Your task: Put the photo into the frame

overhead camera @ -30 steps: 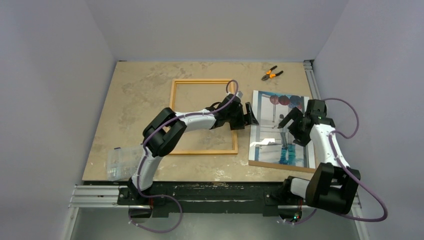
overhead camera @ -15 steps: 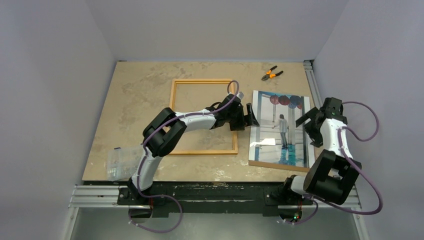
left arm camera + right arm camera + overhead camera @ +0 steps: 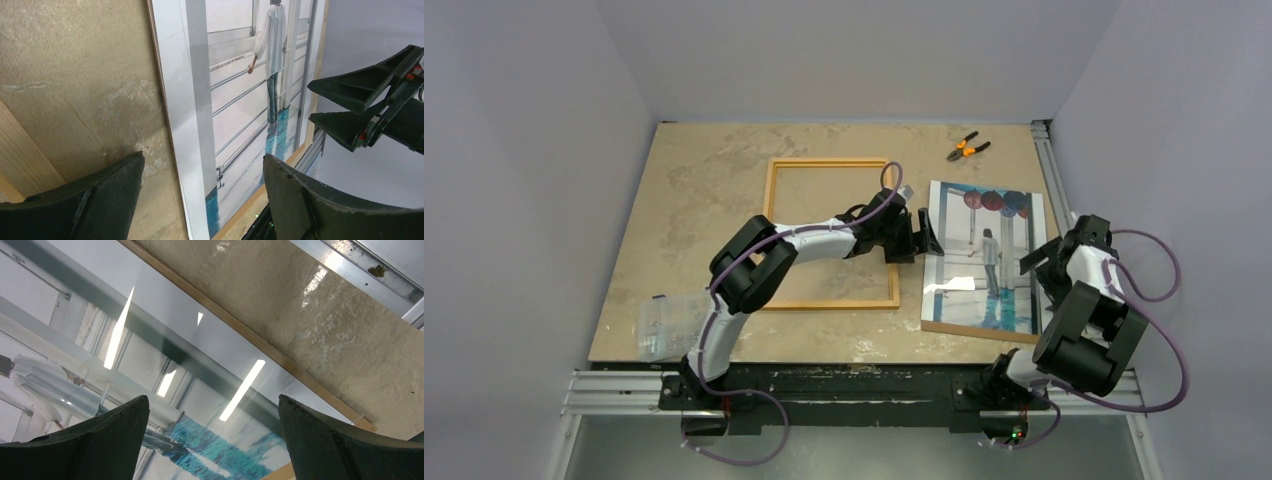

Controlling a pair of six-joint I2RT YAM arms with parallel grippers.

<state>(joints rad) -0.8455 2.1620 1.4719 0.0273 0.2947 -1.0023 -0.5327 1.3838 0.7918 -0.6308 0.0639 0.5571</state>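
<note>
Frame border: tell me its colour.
The frame is light yellowish tan; the top external view shows it best.

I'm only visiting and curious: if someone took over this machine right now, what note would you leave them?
Jaws open and empty on both: left gripper at the left edge of the photo, right gripper over its right edge.
The photo lies flat on a brown backing board, to the right of the frame, which lies flat with nothing in it.
Done: nothing placed yet.
Left: grip the photo, carry it over and lay it into the frame.
</note>
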